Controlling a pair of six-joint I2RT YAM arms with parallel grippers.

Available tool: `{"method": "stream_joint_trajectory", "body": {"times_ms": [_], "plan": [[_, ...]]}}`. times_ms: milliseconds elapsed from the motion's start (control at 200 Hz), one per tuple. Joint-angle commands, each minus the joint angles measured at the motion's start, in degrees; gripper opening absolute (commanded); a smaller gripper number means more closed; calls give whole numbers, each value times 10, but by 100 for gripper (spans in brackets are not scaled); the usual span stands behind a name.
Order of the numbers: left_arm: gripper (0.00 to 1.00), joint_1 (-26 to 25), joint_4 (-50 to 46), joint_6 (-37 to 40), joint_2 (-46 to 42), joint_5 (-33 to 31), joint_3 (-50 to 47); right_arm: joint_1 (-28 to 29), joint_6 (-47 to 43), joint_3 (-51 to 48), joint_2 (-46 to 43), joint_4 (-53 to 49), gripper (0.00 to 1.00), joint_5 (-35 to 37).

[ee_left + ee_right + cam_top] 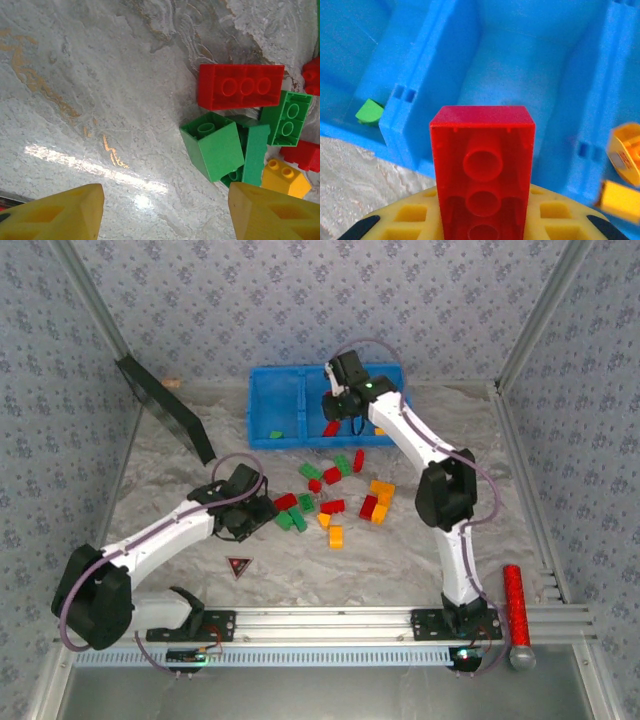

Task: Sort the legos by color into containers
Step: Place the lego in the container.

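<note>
Right fingers point(410, 220) clamp a red brick point(482, 170), seemingly over the middle blue compartment point(520, 65); next, release. Left fingers point(55, 215) apart.

Robot test cell, lab-style enclosure.
Two white-and-black robot arms, left arm point(160, 535) and right arm point(420, 440), are bolted to an aluminium rail point(330, 620) at the edge of a marble-patterned table point(400, 560). Metal frame posts point(95, 302) and floral-patterned wall panels point(250, 300) box it in.
</note>
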Motion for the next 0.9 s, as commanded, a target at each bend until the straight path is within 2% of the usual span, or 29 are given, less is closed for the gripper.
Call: {"method": "stream_joint_trajectory", "body": {"times_ms": [0, 370, 610, 895], "plan": [[67, -3, 27, -41, -2, 4, -4, 10, -25, 53, 44, -16, 30, 5], [69, -4, 57, -73, 42, 20, 7, 10, -11, 96, 144, -20, 35, -14], [69, -9, 69, -79, 80, 31, 22, 6, -8, 94, 164, -23, 40, -24], [71, -10, 75, -80, 113, 35, 38, 2, -11, 92, 154, -23, 50, -27]]}}
